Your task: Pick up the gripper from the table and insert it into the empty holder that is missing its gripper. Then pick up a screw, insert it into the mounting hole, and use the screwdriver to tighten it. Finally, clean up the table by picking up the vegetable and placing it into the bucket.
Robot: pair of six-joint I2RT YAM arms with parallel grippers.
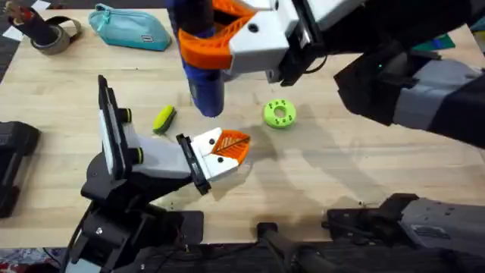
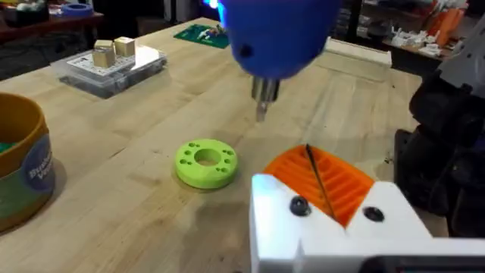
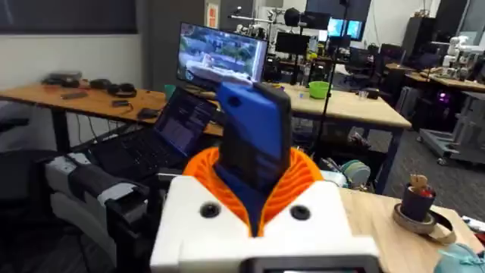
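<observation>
Right arm holds the blue driver up over the table while the left gripper is held lower above the wood.

The right gripper (image 1: 227,38) is clamped on the screwdriver (image 1: 203,72), its orange pads (image 3: 261,182) pressed to either side of the blue handle, the tool hanging upright with its metal tip clear of the table (image 1: 318,174); the left gripper (image 1: 227,148) is held well above the tabletop with its orange pads pressed together and nothing between them; the lime-green disc (image 1: 280,114) lies just beyond it, roughly under the driver's tip in the left wrist view; the vegetable (image 1: 164,119) lies on the wood beside the left arm, apart from both grippers; the bucket (image 2: 23,167) stands off to one side of the disc; a teal pouch (image 1: 130,27) sits at the far edge.
</observation>
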